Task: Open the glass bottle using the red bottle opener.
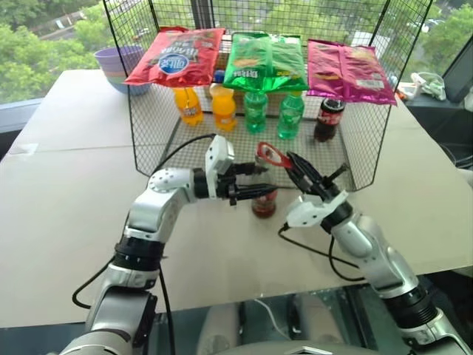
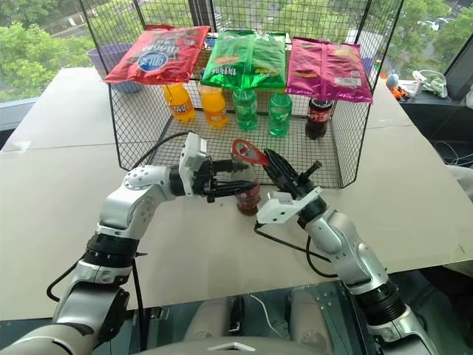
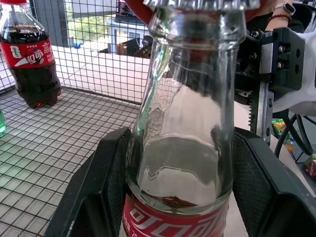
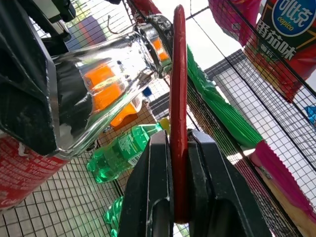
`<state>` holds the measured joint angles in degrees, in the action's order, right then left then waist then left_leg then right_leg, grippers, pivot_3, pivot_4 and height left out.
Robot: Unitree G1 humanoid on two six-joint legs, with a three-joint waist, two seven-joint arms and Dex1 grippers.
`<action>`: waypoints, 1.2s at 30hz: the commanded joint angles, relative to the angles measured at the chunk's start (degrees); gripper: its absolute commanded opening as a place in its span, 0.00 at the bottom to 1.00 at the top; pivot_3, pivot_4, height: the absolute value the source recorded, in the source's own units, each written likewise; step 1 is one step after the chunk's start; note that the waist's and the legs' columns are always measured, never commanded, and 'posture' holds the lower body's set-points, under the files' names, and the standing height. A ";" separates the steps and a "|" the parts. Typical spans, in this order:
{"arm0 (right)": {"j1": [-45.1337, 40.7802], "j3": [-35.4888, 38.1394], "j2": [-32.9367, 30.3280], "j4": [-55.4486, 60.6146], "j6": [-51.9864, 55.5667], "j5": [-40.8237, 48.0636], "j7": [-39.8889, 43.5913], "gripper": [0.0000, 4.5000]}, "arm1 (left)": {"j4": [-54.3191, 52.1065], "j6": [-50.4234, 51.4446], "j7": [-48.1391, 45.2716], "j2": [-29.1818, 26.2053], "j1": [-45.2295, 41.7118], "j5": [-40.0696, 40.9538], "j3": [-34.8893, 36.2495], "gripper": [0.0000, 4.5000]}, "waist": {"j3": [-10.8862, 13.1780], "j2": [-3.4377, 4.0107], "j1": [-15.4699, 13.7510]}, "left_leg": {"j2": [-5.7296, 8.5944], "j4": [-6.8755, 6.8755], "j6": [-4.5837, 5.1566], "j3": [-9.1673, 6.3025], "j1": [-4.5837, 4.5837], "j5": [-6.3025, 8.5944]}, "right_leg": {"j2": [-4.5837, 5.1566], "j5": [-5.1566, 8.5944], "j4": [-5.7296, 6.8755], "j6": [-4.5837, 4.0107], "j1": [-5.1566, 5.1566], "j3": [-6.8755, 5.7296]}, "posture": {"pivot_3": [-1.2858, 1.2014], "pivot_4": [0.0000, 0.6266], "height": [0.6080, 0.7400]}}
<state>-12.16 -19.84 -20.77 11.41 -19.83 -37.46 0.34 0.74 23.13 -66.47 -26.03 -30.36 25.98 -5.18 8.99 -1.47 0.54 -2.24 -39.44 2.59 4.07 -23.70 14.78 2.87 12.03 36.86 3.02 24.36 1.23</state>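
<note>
- Left claw [image 1: 247, 191] clamps the bottle [image 1: 264, 201] below its neck; the bottle stands on the bench [image 1: 66, 192] just in front of the wire rack [image 1: 148, 126]
- Right claw [image 1: 294, 164] is closed on the opener [image 1: 271, 156], ring head at the bottle's top

i stand in what looks like a test room set up as a mock shop: a pale table [image 1: 66, 192] by big windows with treetops outside at ten o'clock, and at twelve o'clock a wire rack [image 1: 362, 159] hung with snack bags [image 1: 177, 55] over soft drink bottles [image 1: 255, 111].
</note>
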 commanded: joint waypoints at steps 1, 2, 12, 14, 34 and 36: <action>1.73 -6.62 -1.01 -5.60 -1.99 -6.34 1.85 0.00 | -1.75 -0.21 -0.08 0.94 -2.87 0.51 -0.93 0.51 | -0.02 0.00 0.01 | 0.00 0.00 0.00 0.01 0.03 0.00 | 0.00 0.00 0.00 0.00 -0.02 0.01 | 0.52 0.24 1.00; 1.90 -6.60 -0.97 -6.04 -1.85 -7.05 1.48 0.00 | -1.73 -0.15 -0.19 0.92 -2.92 0.47 -0.94 0.51 | -0.05 -0.01 0.00 | 0.00 0.00 0.00 -0.01 0.08 0.00 | 0.00 0.00 0.00 0.00 -0.09 0.00 | 0.52 0.24 1.00; 2.24 -1.97 -6.96 -0.72 -0.18 -8.43 5.17 0.00 | -1.43 -0.77 -0.94 1.07 -2.69 -0.54 -1.22 0.51 | -0.15 0.01 -0.03 | 0.00 0.02 0.00 -0.01 0.55 0.01 | 0.03 0.02 -0.03 0.00 -0.57 0.02 | 0.52 0.24 1.00; 2.16 -1.30 -9.02 0.88 0.03 -7.62 7.25 0.00 | -1.24 -0.90 -0.93 1.17 -2.71 -0.71 -1.30 0.51 | -0.16 0.00 -0.05 | 0.01 0.08 0.01 -0.02 0.71 0.01 | 0.06 0.03 -0.04 0.01 -0.68 0.07 | 0.52 0.24 1.00; -10.13 5.59 -22.40 9.15 0.06 7.41 28.62 0.00 | 0.02 -2.72 -1.40 1.27 -1.41 -2.43 -2.10 0.51 | -0.17 -0.03 -0.44 | 0.01 0.21 0.06 -0.05 0.80 0.04 | 0.12 0.04 -0.14 0.01 -0.72 0.13 | 0.52 0.24 1.00; -10.82 5.69 -21.27 9.48 0.60 7.82 28.67 0.00 | -0.01 -2.90 -1.51 1.23 -1.32 -2.43 -2.13 0.51 | -0.16 -0.03 -0.40 | 0.01 0.21 0.06 -0.05 0.79 0.04 | 0.12 0.04 -0.14 0.01 -0.71 0.12 | 0.52 0.24 1.00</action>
<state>-23.37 -13.06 -42.10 21.16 -19.54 -29.42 26.41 1.21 20.72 -67.60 -24.87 -31.16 22.56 -7.52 8.82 -1.50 0.13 -2.24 -39.22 2.64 4.02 -22.91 14.83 2.99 12.07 36.72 3.03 23.66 1.35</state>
